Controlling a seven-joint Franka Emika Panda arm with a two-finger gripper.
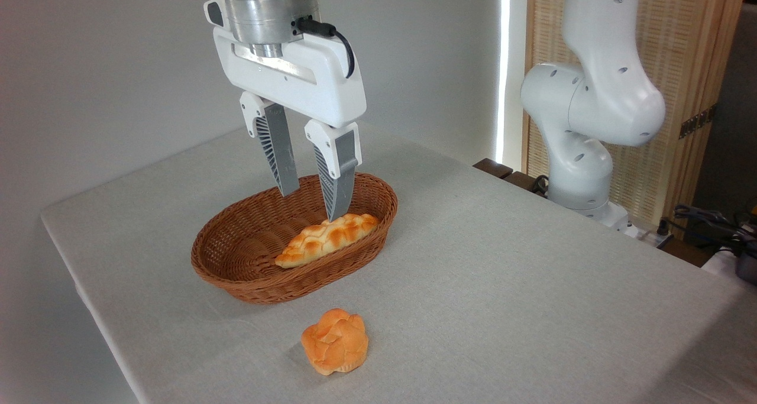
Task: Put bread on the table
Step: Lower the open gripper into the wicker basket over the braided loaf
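The long braided bread (326, 238), golden-orange with paler creases, lies inside the brown wicker basket (236, 268), leaning against its near right wall. My gripper (312, 206) hangs open high above the table, about over the basket's near edge, fingers pointing down. Whether its right fingertip (336, 213) touches the loaf is unclear. Nothing is between the fingers. The table (502, 274) is covered in light-grey cloth.
A small round knotted orange bun (335, 341) sits on the cloth in front of the basket. The arm's white base (585, 126) stands at the table's far right edge, with cables and a wooden screen behind it.
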